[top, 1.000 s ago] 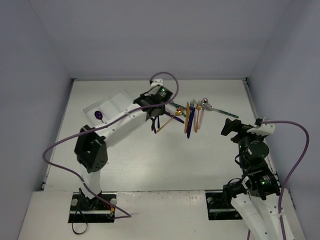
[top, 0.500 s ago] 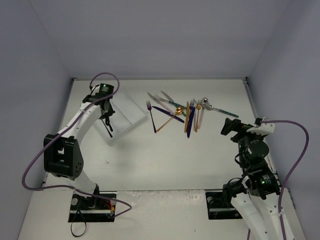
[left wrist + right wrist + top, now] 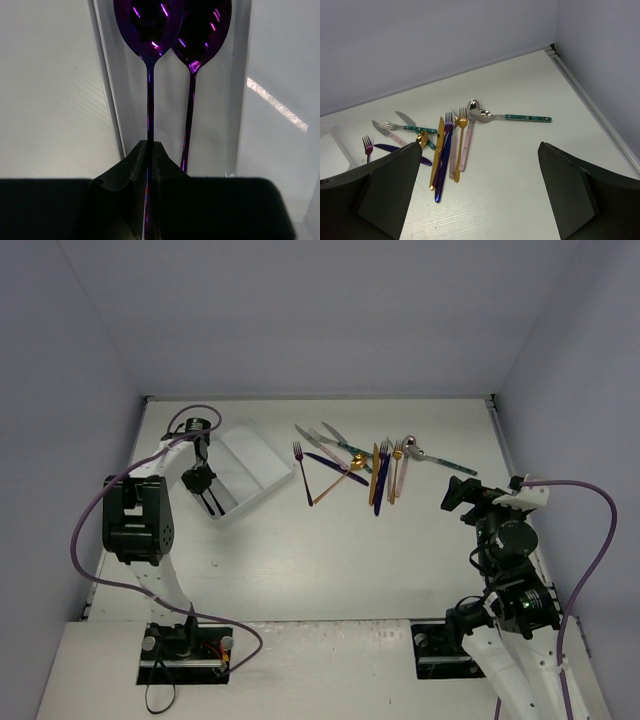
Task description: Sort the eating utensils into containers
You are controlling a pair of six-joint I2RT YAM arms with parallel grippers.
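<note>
Presently: left pincer [image 3: 149,146] pinching a shiny purple metal spoon [image 3: 150,30] inside the white plastic three-compartment cutlery tray [image 3: 258,462].
Its dark fingers [image 3: 129,167] are pressed together on the slim handle, with the bowl straight ahead of the tips in one long compartment; which of the three cannot be told. A second purple spoon [image 3: 202,35] lies just right of the held one in the same compartment, the bowls overlapping in the wrist view. Right pincer [image 3: 480,200] is spread wide, gripping nothing. Ahead of it and somewhat to its left lies the loose heap of coloured forks, knives and spoons [image 3: 451,150]. Among them are a gold knife [image 3: 437,150], a teal-handled silver spoon [image 3: 512,118] at the heap's right edge, and a small purple fork [image 3: 368,146] farthest left.
</note>
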